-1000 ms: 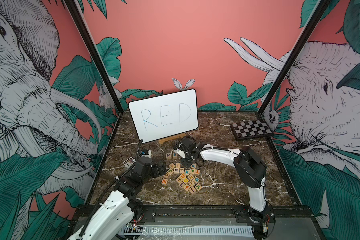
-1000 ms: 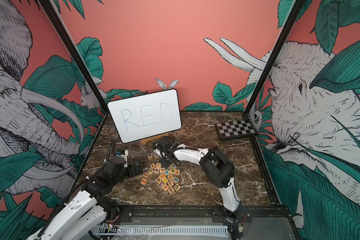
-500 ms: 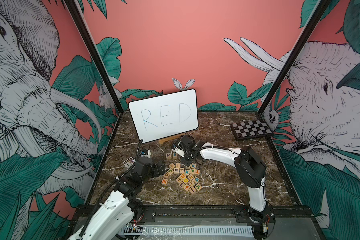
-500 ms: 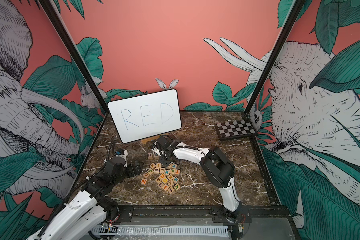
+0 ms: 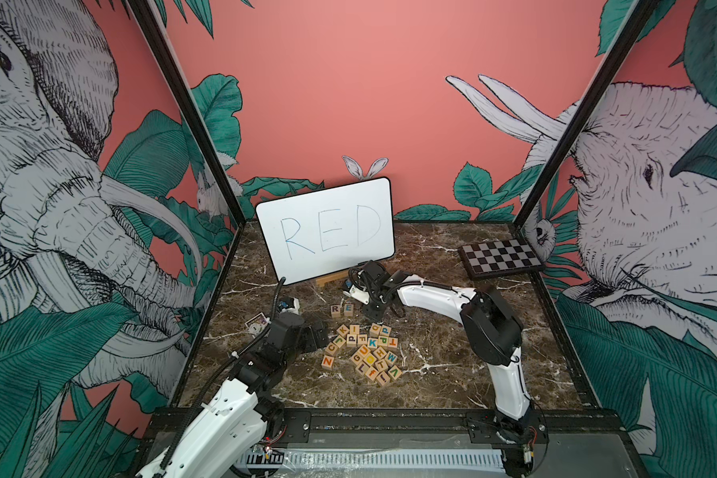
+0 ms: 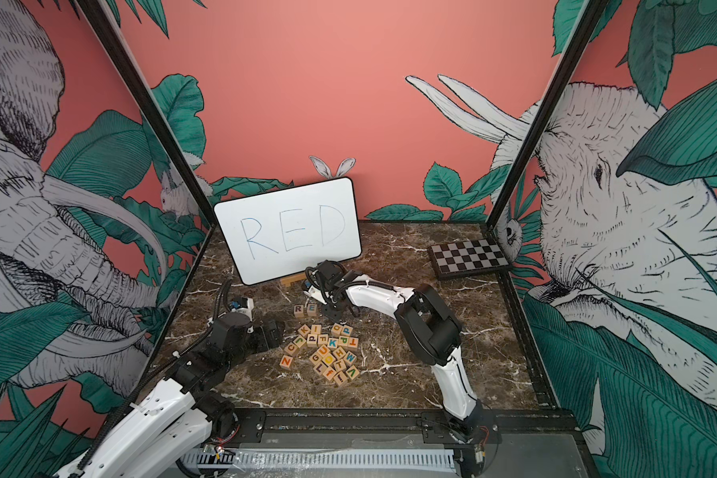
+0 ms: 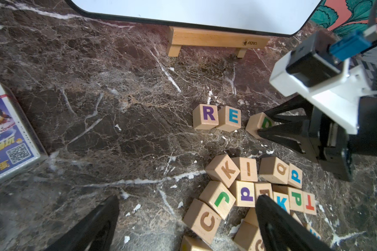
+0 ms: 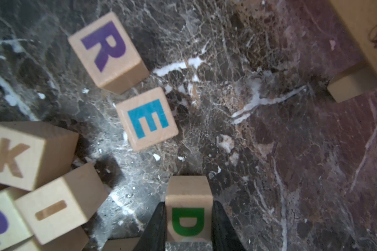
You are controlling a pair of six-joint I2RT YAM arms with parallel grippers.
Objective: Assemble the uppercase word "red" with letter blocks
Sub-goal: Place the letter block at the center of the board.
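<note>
Just beside the E block (image 8: 147,118), on the side away from the R block (image 8: 106,50), the D block (image 8: 188,217) is pinched in the right end effector (image 7: 262,122). The R block stands just beside the E block. Loose letter blocks (image 5: 363,351) lie near the E block on the surface (image 5: 431,372). The left end effector (image 7: 187,197) is spread wide.

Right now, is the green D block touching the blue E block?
No, the green D block, clamped in the right gripper, is apart from the blue E block, with bare marble tabletop showing between them.
</note>
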